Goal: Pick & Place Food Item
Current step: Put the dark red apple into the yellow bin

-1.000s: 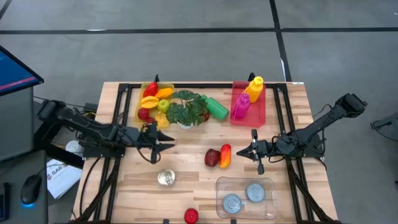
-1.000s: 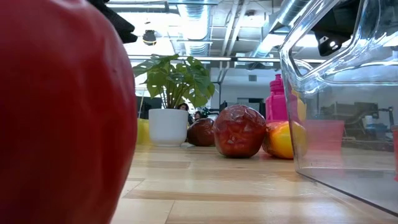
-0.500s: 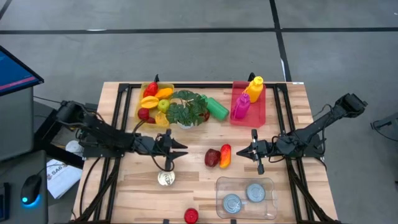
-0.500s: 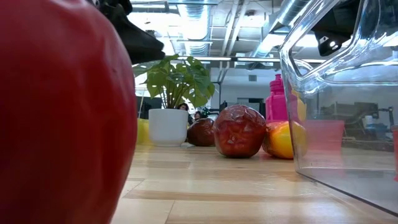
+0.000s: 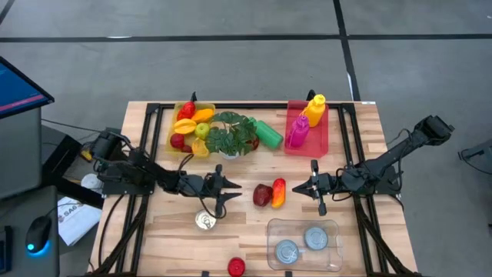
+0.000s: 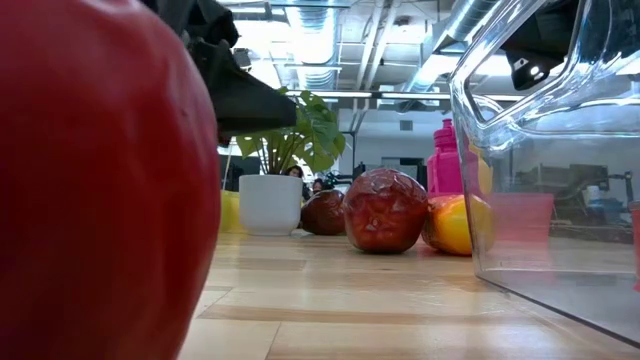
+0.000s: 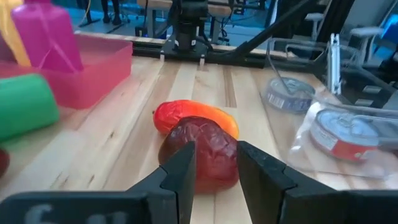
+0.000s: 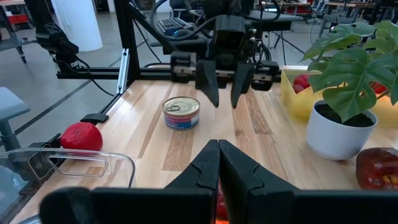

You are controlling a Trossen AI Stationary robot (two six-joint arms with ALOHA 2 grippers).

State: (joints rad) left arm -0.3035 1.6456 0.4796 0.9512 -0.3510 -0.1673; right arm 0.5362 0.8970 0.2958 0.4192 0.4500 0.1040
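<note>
Early in the task, by the look of it: nothing picked, everything left to do. On the table (image 5: pixel 154 238), two cans already in the clear bin (image 5: pixel 304 245), a third can (image 5: pixel 205 221) loose on the wood, a yellow tray (image 5: pixel 174 123) of fruit by the plant (image 5: pixel 231 135), a pink tray (image 5: pixel 307 142) of bottles. Likely target the dark red fruit (image 5: pixel 262 195), lying mid-table and touching an orange-red pepper (image 5: pixel 279 192), both untouched.

Left gripper (image 5: pixel 228 191) near that fruit, above the loose can, pointed straight at it; fingers (image 7: pixel 186 171) slightly apart, empty, the fruit framed between them but farther off. Approach under way; grasp, lift and placement all pending.

Right gripper (image 5: pixel 300 187) parked just beside the pepper's other side, fingers pressed together, holding nothing.
</note>
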